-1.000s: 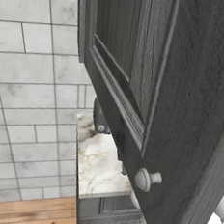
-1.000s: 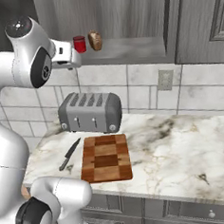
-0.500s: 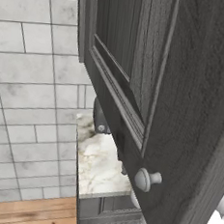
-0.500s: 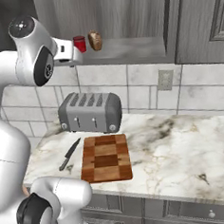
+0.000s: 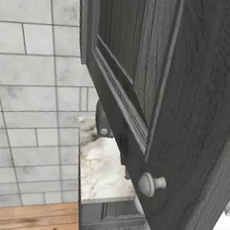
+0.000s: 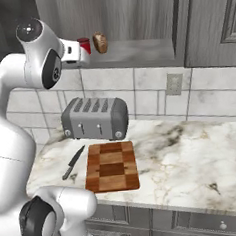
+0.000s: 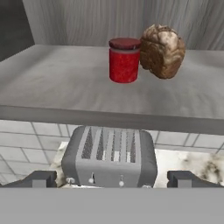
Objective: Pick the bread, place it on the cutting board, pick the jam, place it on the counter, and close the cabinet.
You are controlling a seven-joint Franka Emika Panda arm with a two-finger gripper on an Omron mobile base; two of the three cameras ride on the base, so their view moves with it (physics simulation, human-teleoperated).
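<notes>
Hand view: jam and bread are seen on the cabinet shelf above the marbled tabletop; fingers are spread, empty.

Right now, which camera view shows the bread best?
The hand view: the bread sits large on the cabinet shelf, touching or nearly touching the jam jar. The right base view shows it small beside the jar. In the left base view the open cabinet door blocks the shelf.

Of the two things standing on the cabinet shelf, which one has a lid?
The red jam jar, left of the bread in the hand view; the bread is a bare brown loaf.
</notes>
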